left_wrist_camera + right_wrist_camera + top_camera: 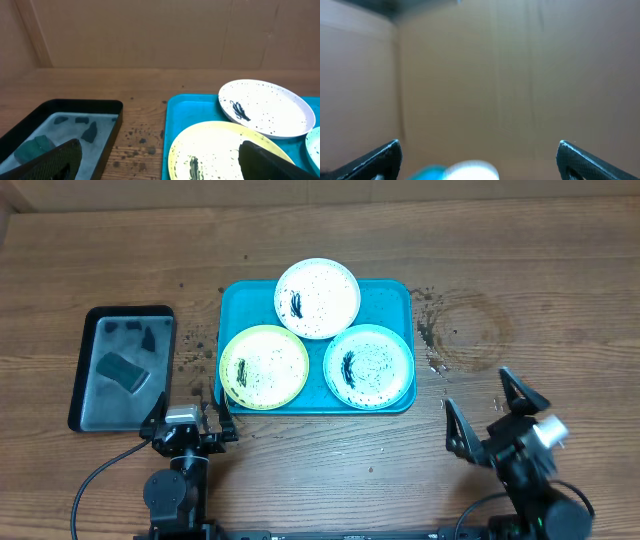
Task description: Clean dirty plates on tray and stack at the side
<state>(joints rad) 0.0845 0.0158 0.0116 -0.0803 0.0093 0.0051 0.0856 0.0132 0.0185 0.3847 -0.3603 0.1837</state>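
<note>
The turquoise tray (pixel 240 298) lies mid-table and holds three speckled plates: a white plate (pixel 318 297) at the back, a yellow-green plate (pixel 264 366) at front left, a light blue plate (pixel 368 366) at front right. Each has a black smear. My left gripper (pixel 190 423) is open and empty, just in front of the tray's left front corner. In the left wrist view its right finger overlaps the yellow-green plate (pixel 220 150), with the white plate (pixel 270 107) behind it. My right gripper (pixel 497 415) is open and empty, right of the tray. Its wrist view (pixel 479 157) is blurred.
A smaller black-rimmed grey tray (pixel 92 402) with a dark green sponge (pixel 120 368) and scraps sits at the left; it also shows in the left wrist view (pixel 107 125). Dark specks and ring stains mark the wood around the turquoise tray. A cardboard wall stands behind.
</note>
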